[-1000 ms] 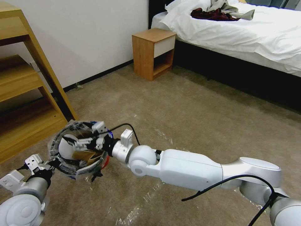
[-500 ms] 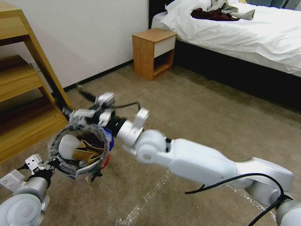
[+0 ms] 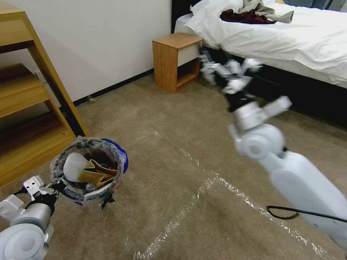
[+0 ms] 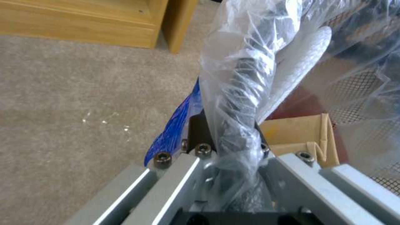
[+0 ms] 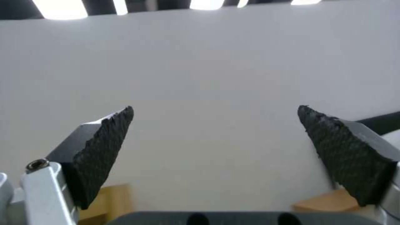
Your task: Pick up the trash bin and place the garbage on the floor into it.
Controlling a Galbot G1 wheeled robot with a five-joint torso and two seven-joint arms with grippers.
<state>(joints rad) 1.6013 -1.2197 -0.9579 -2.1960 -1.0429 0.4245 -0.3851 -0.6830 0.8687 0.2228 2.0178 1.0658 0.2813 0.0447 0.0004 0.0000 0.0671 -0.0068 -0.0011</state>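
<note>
Light, thin-walled trash bin (image 3: 88, 169) hangs by its crinkly rim, pinched in the left hand (image 4: 225, 156); right hand (image 5: 214, 150) gapes wide, empty.

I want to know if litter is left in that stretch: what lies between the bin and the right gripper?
In the head view, bare carpet crossed by clear tape strips separates the bin from the raised right gripper; no litter shows there.

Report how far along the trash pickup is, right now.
Done: the trash bin is off the floor, the left end effector shut on its bagged rim, and it holds a white slipper and cardboard scrap.
In hand: the trash bin. The right end effector is open and empty, raised toward the bed.
Left: a small crumpled scrap shows on the carpet by the wall in the head view; beyond it I cannot tell.
</note>
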